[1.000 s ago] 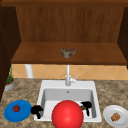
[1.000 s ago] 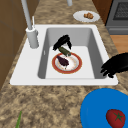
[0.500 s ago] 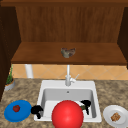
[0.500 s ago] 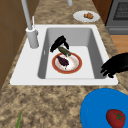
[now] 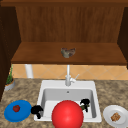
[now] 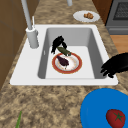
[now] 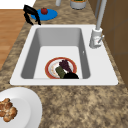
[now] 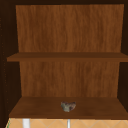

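Front view: the right hand (image 5: pixel 85 103) is down inside the sink (image 5: pixel 93 93), at the right of the basin, its fingers curled about a green cucumber (image 5: pixel 82 107) that peeks out beside a big red ball (image 5: pixel 67 114) in front. The left hand (image 5: pixel 37 110) hangs at the sink's left rim, near a blue plate (image 5: pixel 17 114) carrying a tomato (image 5: pixel 16 108); its fingers droop loosely and hold nothing. A white plate (image 5: pixel 111 120) with a bun sits on the counter (image 5: pixel 110 92) at the right.

Left side view: the right hand (image 6: pixel 58 43) pinches the far end of the cucumber (image 6: pixel 64 51), whose near end lies over the rim of a red-rimmed plate (image 6: pixel 76 68), just beside an eggplant (image 6: pixel 62 61). For a clean lift, I judge the grip should tighten round the cucumber's middle and rise straight, clear of the eggplant and the faucet (image 6: pixel 30 27).

Right side view: the same hand (image 7: pixel 71 75) shows at the near edge of the plate (image 7: pixel 50 68), touching the cucumber (image 7: pixel 60 72).

Upper view: a small grey lump (image 8: pixel 68 106) rests on the lower shelf (image 8: pixel 37 107).
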{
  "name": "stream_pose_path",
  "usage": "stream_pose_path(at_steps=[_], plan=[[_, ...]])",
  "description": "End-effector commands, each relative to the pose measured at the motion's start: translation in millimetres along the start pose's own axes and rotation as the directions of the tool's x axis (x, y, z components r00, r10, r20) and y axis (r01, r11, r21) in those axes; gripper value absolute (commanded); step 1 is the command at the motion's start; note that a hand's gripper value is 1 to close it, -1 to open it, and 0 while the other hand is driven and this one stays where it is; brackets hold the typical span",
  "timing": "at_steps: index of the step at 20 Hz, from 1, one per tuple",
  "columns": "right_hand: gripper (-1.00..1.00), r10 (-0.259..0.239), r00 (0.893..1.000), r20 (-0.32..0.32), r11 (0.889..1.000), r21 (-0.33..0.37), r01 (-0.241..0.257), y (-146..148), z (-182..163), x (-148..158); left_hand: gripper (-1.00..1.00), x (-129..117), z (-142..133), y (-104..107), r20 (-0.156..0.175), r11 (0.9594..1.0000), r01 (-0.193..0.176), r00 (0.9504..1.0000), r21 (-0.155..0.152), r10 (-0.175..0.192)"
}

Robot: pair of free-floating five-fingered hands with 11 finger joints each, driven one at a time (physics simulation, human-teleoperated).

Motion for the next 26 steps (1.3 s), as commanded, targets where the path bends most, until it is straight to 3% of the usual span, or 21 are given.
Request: stream_pose_path(at_steps=[1,2,7,14,26], plan=[[1.00,0.013,0.999,-0.036,0.998,-0.053,-0.015,30.1,12.0,6.2,0.00,0.0,0.0,0.0,0.000,1.0000,0.000,1.0000,0.000,0.000],[1.00,0.019,0.999,-0.032,0.999,-0.031,-0.020,27.8,14.3,6.2,0.00,0.0,0.0,0.0,0.000,1.0000,0.000,1.0000,0.000,0.000],[1.00,0.044,0.999,0.009,0.986,-0.162,-0.042,23.3,32.5,8.3,0.00,0.0,0.0,0.0,0.000,1.0000,0.000,1.0000,0.000,0.000],[1.00,0.030,0.996,0.080,0.985,-0.174,-0.016,-5.3,66.5,5.6,0.00,0.0,0.0,0.0,0.000,1.0000,0.000,1.0000,0.000,0.000],[1.00,0.018,0.998,0.068,0.989,-0.146,-0.008,-74.9,120.4,7.5,0.00,0.0,0.0,0.0,0.000,1.0000,0.000,1.0000,0.000,0.000]])
